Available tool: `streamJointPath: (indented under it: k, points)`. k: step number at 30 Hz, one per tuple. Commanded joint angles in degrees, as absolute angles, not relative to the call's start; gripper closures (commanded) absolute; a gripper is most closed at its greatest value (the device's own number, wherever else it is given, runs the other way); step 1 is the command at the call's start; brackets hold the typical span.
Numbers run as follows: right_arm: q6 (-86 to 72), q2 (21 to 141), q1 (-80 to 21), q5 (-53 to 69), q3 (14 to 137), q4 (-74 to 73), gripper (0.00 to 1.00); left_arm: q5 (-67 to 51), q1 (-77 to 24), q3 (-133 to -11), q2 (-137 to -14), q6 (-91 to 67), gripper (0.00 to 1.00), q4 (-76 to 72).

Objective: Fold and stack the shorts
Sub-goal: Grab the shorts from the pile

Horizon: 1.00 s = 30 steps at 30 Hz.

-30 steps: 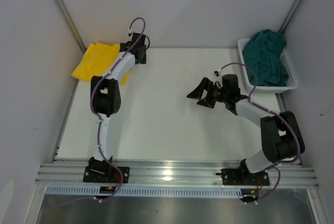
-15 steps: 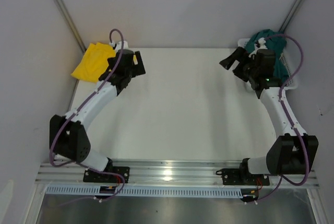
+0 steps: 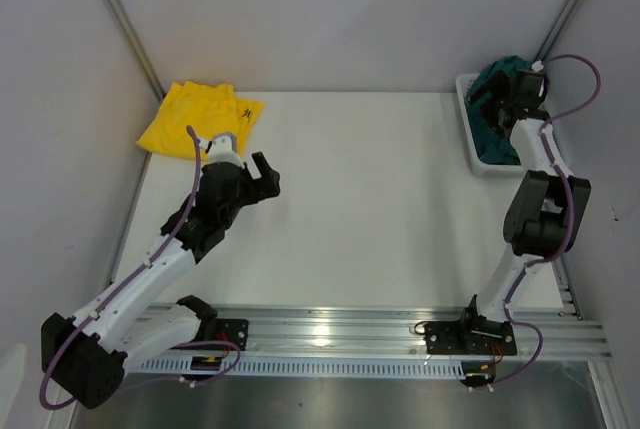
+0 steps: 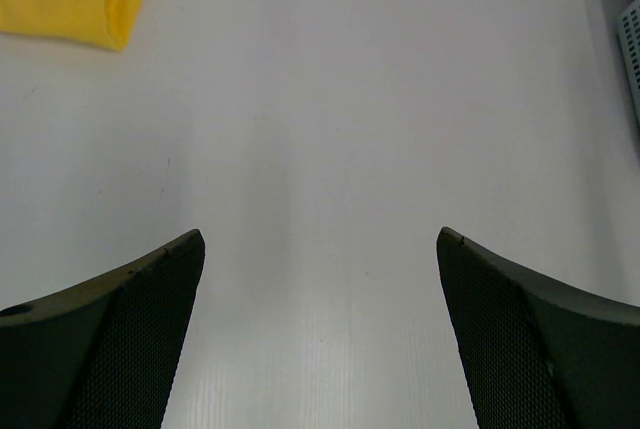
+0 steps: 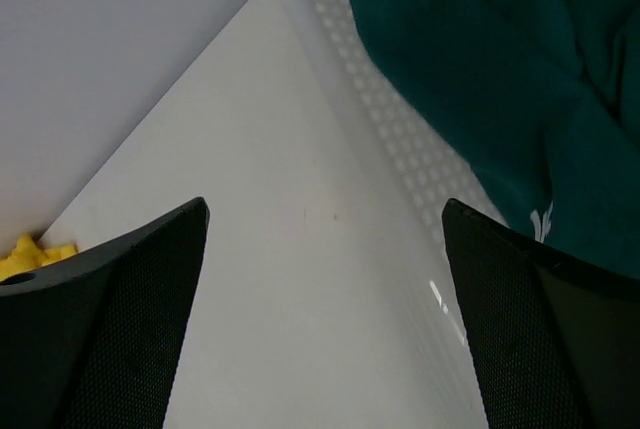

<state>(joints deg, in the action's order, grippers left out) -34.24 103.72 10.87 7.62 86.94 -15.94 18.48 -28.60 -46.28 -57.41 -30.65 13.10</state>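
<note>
Landmark: the white mesh basket (image 3: 470, 127), standing on the desk (image 3: 380, 209).
Teal shorts: the dark teal pair (image 5: 500, 69) lies bunched and unfolded inside the basket, pressed against its perforated wall, with a small white mark showing on the fabric.
Yellow shorts: the bright yellow pair (image 3: 200, 117) lies on the desk well apart from the basket, at the opposite far corner. It is spread roughly flat, and its small dark logo (image 3: 243, 112) is near the edge that faces the basket.
Stack: the two pairs are apart, one in the basket and one outside it.
Right gripper: the right gripper (image 5: 325, 207) hangs over the basket's desk-side wall with its jaws spread wide and nothing between them. One finger is on the teal shorts' side of that wall and the other is on the bare-desk side. I cannot tell whether it touches the fabric.
Left gripper: the left gripper (image 3: 265, 175) is well apart from the basket, near the yellow shorts but clear of them. Its jaws are spread wide and hold nothing, with only bare desk between the fingers.
</note>
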Motion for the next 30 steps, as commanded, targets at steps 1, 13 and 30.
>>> streamJointPath:
  k: [1, 13, 30]
  points:
    - [-30.68, 112.13, 11.25, 2.47, 97.27, -16.7, 0.01, 18.01, -30.32, -41.67, -51.34, -32.34, 0.01, 15.29]
    - [-27.68, 139.12, 11.52, -2.36, 129.54, -20.65, 0.01, 17.05, -30.41, -36.04, -39.29, -30.67, 0.01, 21.36]
    - [-27.25, 138.79, 9.94, -11.41, 137.01, -20.83, 1.0, 29.18, -30.15, -30.5, -34.11, -39.11, 0.01, 22.51]
